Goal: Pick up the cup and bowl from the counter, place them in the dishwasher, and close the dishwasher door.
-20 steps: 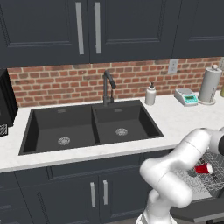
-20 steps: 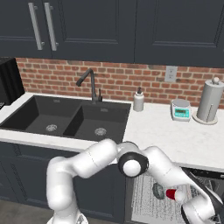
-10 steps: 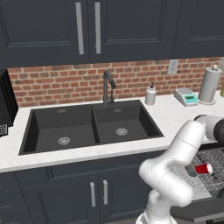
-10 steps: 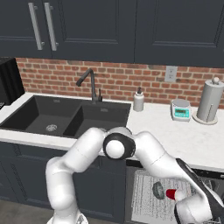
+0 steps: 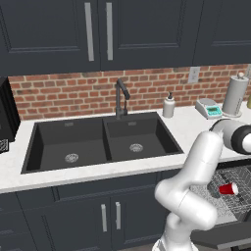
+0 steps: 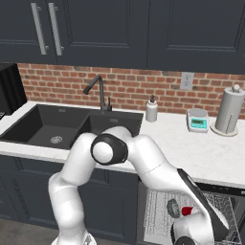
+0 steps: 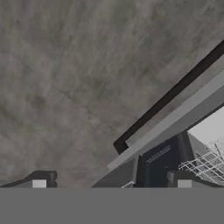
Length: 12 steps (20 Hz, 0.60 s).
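The red cup [image 5: 228,188] [image 6: 187,210] lies on its side in the wire rack [image 5: 240,201] of the open dishwasher. The dark grey bowl [image 6: 172,208] [image 5: 213,188] stands on edge just beside it. The dishwasher door [image 5: 223,238] hangs down, open. My arm reaches down past the white counter [image 6: 201,153] to the rack's front. In the hand view my gripper [image 7: 111,184] is open with nothing between its fingertips [image 7: 39,183]. It faces the grey floor, with a grey edge of the dishwasher [image 7: 175,120] and rack wires [image 7: 205,164] at the right.
A black double sink [image 5: 98,139] with a faucet [image 5: 120,98] sits in the counter. Along the brick wall stand a soap dispenser [image 6: 151,111], a small scale [image 6: 197,119] and a paper towel roll [image 6: 228,111]. Dark cabinets with silver handles [image 5: 110,215] flank the dishwasher.
The arm has swung: its elbow rose and moved over while the hand sank lower in front of the rack. Cup and bowl stayed in the rack. The jaws stayed open.
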Motion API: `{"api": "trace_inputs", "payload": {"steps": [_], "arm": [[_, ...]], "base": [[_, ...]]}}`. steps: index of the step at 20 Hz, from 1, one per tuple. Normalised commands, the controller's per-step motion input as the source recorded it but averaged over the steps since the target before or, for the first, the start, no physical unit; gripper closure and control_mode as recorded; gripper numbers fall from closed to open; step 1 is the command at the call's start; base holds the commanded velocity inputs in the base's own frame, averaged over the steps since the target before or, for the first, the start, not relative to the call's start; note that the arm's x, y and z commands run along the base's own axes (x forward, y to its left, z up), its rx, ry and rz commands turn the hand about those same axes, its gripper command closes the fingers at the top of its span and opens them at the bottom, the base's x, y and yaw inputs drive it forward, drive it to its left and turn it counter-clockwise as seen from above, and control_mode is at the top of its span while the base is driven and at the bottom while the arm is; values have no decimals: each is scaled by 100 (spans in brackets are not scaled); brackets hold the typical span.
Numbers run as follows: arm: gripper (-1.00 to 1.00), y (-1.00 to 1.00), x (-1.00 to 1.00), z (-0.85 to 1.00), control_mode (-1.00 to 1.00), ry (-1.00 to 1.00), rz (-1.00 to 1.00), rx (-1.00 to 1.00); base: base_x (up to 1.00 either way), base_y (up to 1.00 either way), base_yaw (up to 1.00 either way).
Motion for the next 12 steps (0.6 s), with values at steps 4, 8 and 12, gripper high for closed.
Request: {"api": "trace_inputs", "payload": {"steps": [4, 8, 12], "arm": [[-100, 55, -72, 6, -100, 13, -16, 26], [-100, 43, -78, 0, -100, 11, -14, 34], [-100, 24, -75, 6, -100, 8, -9, 43]], "base": [[0, 0, 0], [0, 0, 0], [0, 0, 0]]}}
